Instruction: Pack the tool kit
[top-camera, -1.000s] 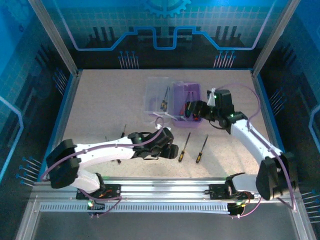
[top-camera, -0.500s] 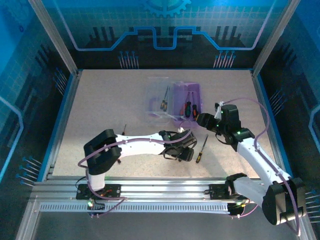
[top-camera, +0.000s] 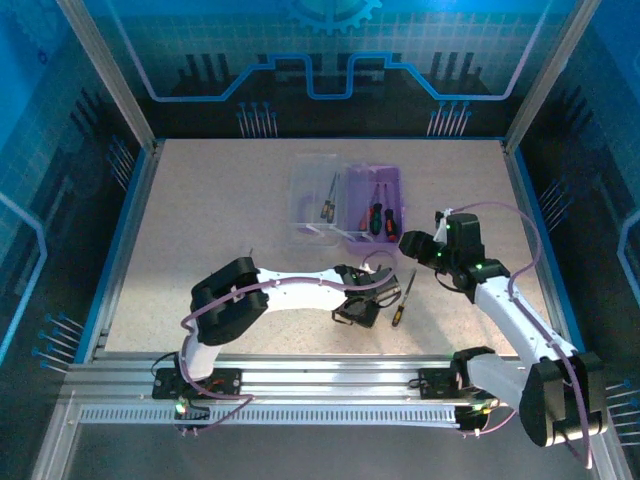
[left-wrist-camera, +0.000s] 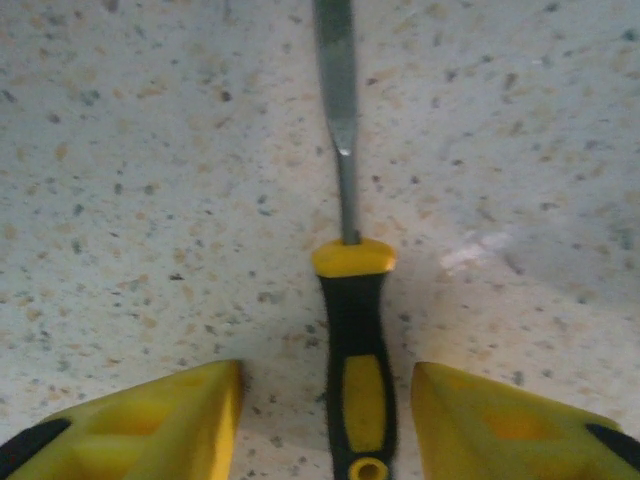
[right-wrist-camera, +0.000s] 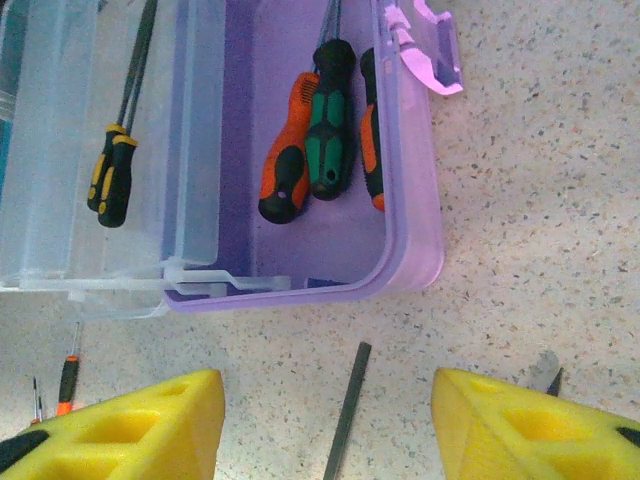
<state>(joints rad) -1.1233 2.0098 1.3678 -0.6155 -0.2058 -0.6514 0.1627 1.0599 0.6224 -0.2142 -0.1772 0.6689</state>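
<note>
Three screwdrivers (right-wrist-camera: 330, 130) inside purple case (right-wrist-camera: 412, 215)

The worktop (top-camera: 200, 220) is a pale beige slab flecked with small dark and orange specks, matte and flat. A thin blue strip (top-camera: 118, 255) borders its left and right edges. Two slanted metal posts (top-camera: 105, 70) rise from its far corners. Behind them stands a blue back wall (top-camera: 320, 110) printed with a fine grid, a lighter blue outline and part of a gear shape (top-camera: 330, 10). Along the near edge runs a grooved silver rail (top-camera: 320, 375), with a perforated metal strip (top-camera: 300, 412) just in front of it.
</note>
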